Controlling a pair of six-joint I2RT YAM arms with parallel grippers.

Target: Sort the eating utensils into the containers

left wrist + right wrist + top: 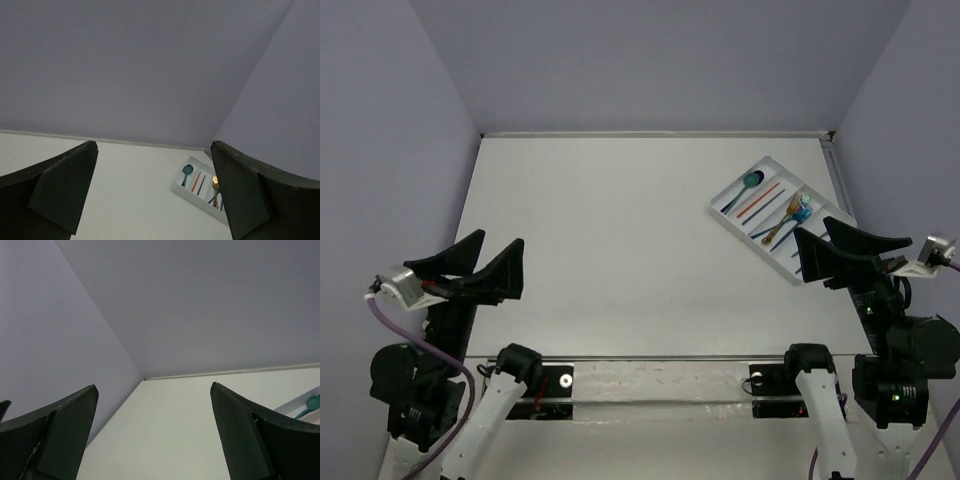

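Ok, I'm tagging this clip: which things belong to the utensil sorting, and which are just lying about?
Job: white divided tray; in it, teal spoon, orange-red utensil, gold utensil, blue utensil.
Just there: table, purple cable by the left arm.

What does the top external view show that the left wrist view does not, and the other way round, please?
Only the top external view shows the left arm and right arm, and the right arm's jaws, open, covering the near end of the white tray. Only the left wrist view shows its own dark fingers close up, wide apart, with nothing between them. Both show the tray holding a teal spoon, an orange-red utensil and a gold utensil.
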